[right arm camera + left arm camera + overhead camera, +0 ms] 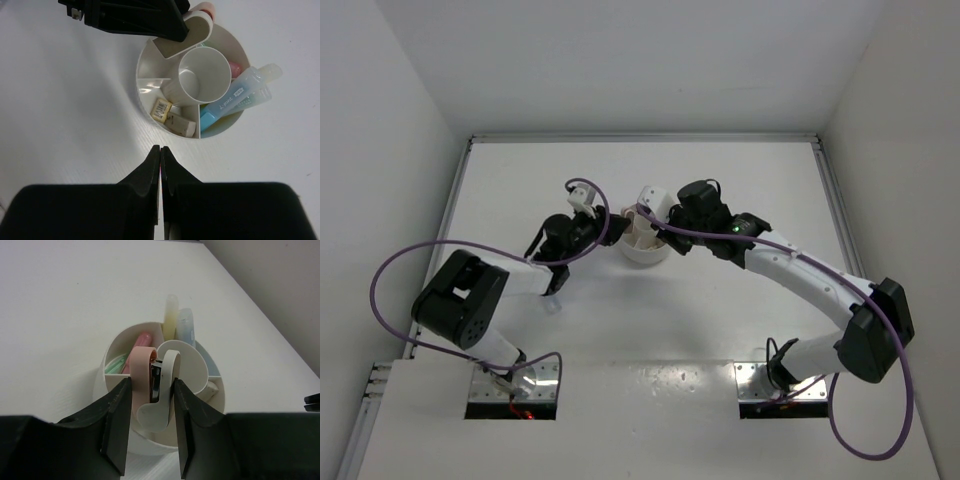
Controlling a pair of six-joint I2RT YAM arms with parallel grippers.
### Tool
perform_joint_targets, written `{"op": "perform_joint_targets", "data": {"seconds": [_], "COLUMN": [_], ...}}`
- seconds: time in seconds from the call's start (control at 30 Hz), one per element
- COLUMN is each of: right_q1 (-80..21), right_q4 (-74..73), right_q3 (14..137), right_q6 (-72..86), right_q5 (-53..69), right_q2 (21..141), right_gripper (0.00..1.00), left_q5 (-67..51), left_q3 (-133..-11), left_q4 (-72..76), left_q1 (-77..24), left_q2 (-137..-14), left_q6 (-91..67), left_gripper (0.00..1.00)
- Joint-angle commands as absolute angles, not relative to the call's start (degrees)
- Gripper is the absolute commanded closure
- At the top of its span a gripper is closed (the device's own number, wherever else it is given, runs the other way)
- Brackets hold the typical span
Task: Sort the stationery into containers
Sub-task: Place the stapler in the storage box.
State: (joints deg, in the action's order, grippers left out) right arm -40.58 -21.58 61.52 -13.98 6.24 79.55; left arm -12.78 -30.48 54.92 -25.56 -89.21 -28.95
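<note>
Left gripper: my left gripper (151, 390) is clamped on a rounded pink-and-cream plastic piece (144, 371) with a black middle, one finger on each flat side.
Held piece, position: over the rim of the bowl, at 12 o'clock of it in my right wrist view. I cannot tell whether it touches the rim.
Right gripper: my right gripper (160, 156) has its fingers pressed together with nothing between them, above the white table (60, 110) at 6 o'clock of the bowl.
Container: round white shallow divided bowl (141, 75) with a centre cup (202, 75), upright on the table.
Compartment at 6 o'clock (right wrist view): two small tan eraser blocks (161, 109).
Compartment at 4 o'clock: clear blue-capped tube (235, 92), leaning out over the rim towards 2 o'clock, with a pale yellow stick (171, 315) just beside it.
Compartment at 2 o'clock: pink stick (235, 66).
Compartment at 9 o'clock (left wrist view): green stick (117, 365), partly hidden by the divider.
</note>
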Motion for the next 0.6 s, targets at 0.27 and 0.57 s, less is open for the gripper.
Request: {"op": "perform_joint_targets", "data": {"seconds": [0.27, 0.57], "right_q1": [-40.3, -40.3], "right_q4": [-21.4, -21.4], "right_q3": [61.3, 61.3], "right_q6": [-15.1, -15.6], "right_q5": [7.6, 8.2], "right_q2": [79.9, 79.9], "right_gripper": [1.00, 1.00], "left_q5": [-19.3, -18.2], "left_q3": [-27.9, -28.6], "left_q4": [76.5, 70.9], "left_q1": [-22.9, -22.9], "left_q2": [-96.8, -96.0], "left_q6": [-36.8, -35.7], "left_gripper": [1.00, 0.59]}}
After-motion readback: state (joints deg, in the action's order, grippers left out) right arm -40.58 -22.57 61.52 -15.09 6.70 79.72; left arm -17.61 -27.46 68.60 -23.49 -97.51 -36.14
